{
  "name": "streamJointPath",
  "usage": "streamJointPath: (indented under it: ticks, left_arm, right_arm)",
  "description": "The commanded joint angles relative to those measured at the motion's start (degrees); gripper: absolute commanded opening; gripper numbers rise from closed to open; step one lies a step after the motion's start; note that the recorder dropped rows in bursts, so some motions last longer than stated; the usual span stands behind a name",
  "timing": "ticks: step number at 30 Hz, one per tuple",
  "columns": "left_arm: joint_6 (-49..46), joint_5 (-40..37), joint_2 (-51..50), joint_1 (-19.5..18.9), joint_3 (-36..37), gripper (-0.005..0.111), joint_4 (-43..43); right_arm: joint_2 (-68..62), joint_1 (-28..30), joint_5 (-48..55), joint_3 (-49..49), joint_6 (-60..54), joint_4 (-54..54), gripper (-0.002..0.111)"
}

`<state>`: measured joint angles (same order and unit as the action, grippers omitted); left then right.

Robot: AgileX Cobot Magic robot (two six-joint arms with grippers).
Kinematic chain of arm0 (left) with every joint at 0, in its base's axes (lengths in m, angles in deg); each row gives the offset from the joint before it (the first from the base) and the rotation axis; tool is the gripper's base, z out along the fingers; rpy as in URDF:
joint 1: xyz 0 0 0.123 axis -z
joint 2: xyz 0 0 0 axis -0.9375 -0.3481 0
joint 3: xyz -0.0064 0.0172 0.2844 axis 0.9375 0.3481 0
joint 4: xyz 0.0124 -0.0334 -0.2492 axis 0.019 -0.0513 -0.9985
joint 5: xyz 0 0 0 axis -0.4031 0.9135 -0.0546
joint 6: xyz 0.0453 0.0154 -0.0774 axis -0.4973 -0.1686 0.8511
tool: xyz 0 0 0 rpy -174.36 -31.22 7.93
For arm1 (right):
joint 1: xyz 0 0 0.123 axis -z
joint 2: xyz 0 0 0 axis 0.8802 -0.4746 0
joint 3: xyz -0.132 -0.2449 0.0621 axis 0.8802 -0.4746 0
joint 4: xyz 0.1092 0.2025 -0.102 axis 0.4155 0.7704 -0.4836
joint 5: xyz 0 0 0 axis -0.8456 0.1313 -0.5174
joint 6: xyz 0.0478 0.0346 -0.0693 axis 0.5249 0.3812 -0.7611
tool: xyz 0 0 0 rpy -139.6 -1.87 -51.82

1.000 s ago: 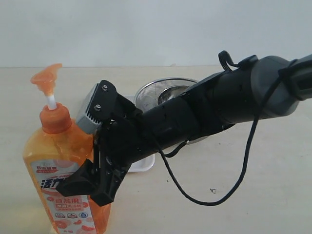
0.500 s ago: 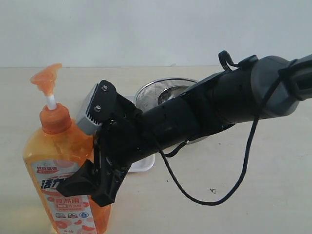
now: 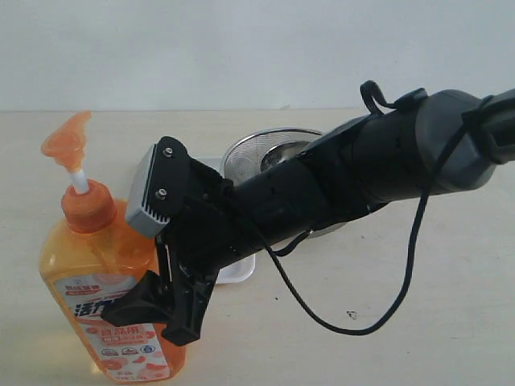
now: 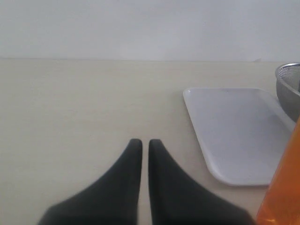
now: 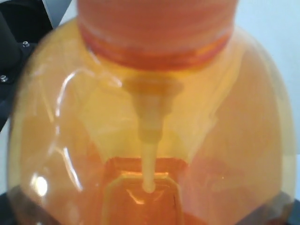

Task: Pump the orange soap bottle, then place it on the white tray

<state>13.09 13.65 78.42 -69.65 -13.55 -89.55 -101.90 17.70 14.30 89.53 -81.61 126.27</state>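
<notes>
The orange soap bottle [image 3: 88, 265] stands at the near left, leaning left, its pump head [image 3: 64, 141] raised on the white stem. My right gripper [image 3: 161, 310] reaches across from the right and is shut on the bottle's body at label height. The bottle [image 5: 154, 117] fills the right wrist view, with dark fingers [image 5: 287, 215] just showing at the corners. The white tray [image 3: 237, 272] lies mostly hidden behind the right arm. In the left wrist view the tray [image 4: 234, 131] lies empty beside my left gripper [image 4: 145, 141], which is shut on nothing over bare table. An orange edge of the bottle [image 4: 283, 192] shows there.
A round steel bowl [image 3: 257, 153] sits to the right of the tray, partly hidden by the right arm, and its rim [image 4: 288, 86] shows past the tray's far end. A black cable [image 3: 338, 326] loops down from the right arm to the table. A pale wall backs the table.
The bottle has tipped to the left and sunk slightly in the right gripper's hold. The right gripper and wrist turned slightly with it.
</notes>
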Motion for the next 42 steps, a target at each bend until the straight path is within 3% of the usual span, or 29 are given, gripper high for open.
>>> streamJointPath:
  ticks: [1, 15, 18, 23, 26, 31, 34, 37, 42]
  left_arm:
    - [-0.19, 0.52, 0.09, -0.31, 0.21, 0.005, -0.79]
    - [-0.19, 2.39, 0.09, -0.31, 0.21, 0.005, -0.4]
    - [0.1, 7.08, 0.09, -0.31, 0.21, 0.005, -1.48]
    - [5.57, 21.19, 0.09, -0.31, 0.21, 0.005, -13.28]
    - [9.66, 17.33, 0.09, -0.31, -2.21, 0.005, -13.28]
    - [7.04, 8.68, -1.93, -0.31, -8.83, 0.005, -13.07]
    - [-5.77, -0.43, -6.15, -0.31, -17.03, 0.005, -17.92]
    - [-21.16, -1.13, -7.87, -0.31, -21.2, 0.005, -19.07]
    - [-21.31, 1.62, -7.62, -0.31, -23.22, 0.005, -19.31]
  right_arm:
    - [2.75, -0.01, -1.12, 0.83, -0.4, -1.26, 0.0]
    - [6.88, -0.01, -2.75, 0.83, -0.4, -1.12, 0.0]
    - [6.88, -0.01, -2.18, 0.83, -0.4, -1.12, 0.0]
    - [6.0, -0.01, -1.98, 0.83, -0.4, -1.51, 0.0]
    - [5.32, -0.01, -1.17, 0.83, -0.4, -1.92, 0.0]
    - [4.7, -0.01, -1.15, 0.83, -0.4, -2.16, 0.0]
    - [3.69, -0.01, -1.11, 0.83, -0.4, -2.16, 0.0]
    - [3.69, -0.01, -1.11, 0.83, -0.4, -2.16, 0.0]
    - [3.69, -0.01, -1.11, 0.83, -0.4, -2.16, 0.0]
